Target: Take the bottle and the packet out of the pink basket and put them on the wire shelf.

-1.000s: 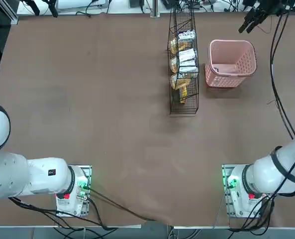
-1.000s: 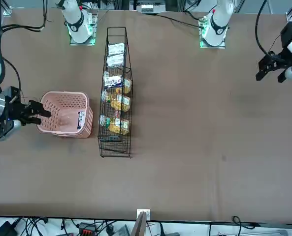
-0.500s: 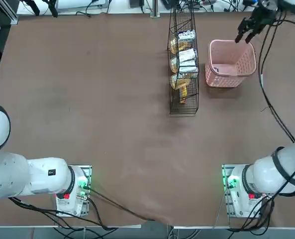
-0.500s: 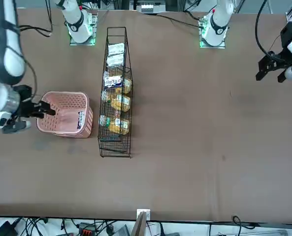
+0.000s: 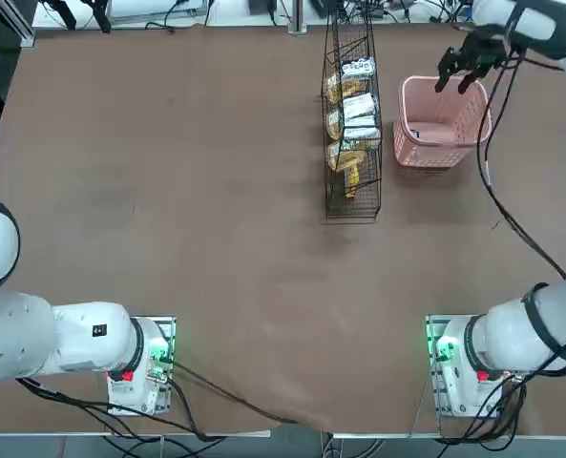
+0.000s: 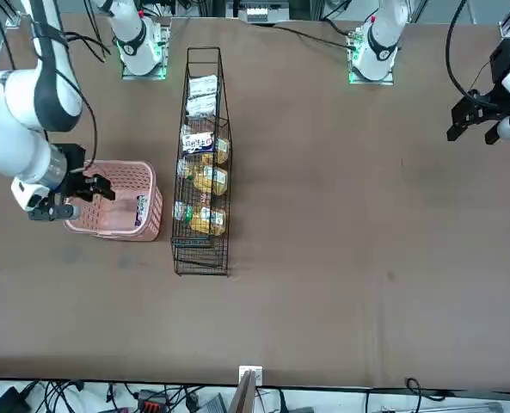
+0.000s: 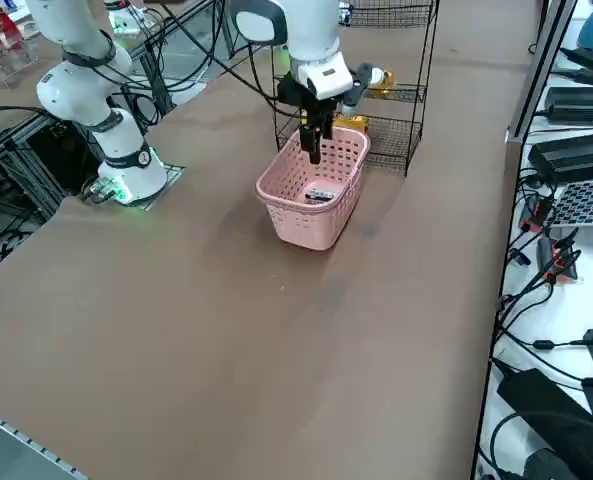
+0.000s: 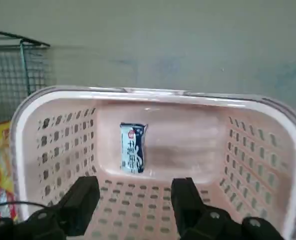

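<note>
The pink basket [image 5: 481, 120] [image 6: 117, 229] [image 7: 306, 226] [image 8: 157, 95] stands at the table's far right, next to the wire shelf [image 5: 351, 196] [image 6: 201, 258] [image 7: 398, 130] [image 8: 8, 75]. One white packet [image 8: 133, 155] [image 5: 414, 132] [image 6: 141, 211] [image 7: 321, 194] with dark print lies on the basket floor near the shelf-side wall. No bottle shows in the basket, and I cannot pick one out among the shelf's goods. My right gripper [image 5: 459, 72] [image 6: 95, 189] [image 7: 313, 142] [image 8: 133, 205] hangs open over the basket's far rim, nothing between its fingers.
The wire shelf's tiers hold white packets [image 5: 359, 107] and yellow-orange packets [image 5: 345, 157]. Cables and equipment [image 7: 576, 160] lie beyond the table's edge on my right. Brown tabletop [image 5: 187, 191] stretches wide to the left of the shelf.
My right gripper has moved in from just beside the basket to above the basket's far rim, and its fingers have spread wider. The basket and packet have not moved.
</note>
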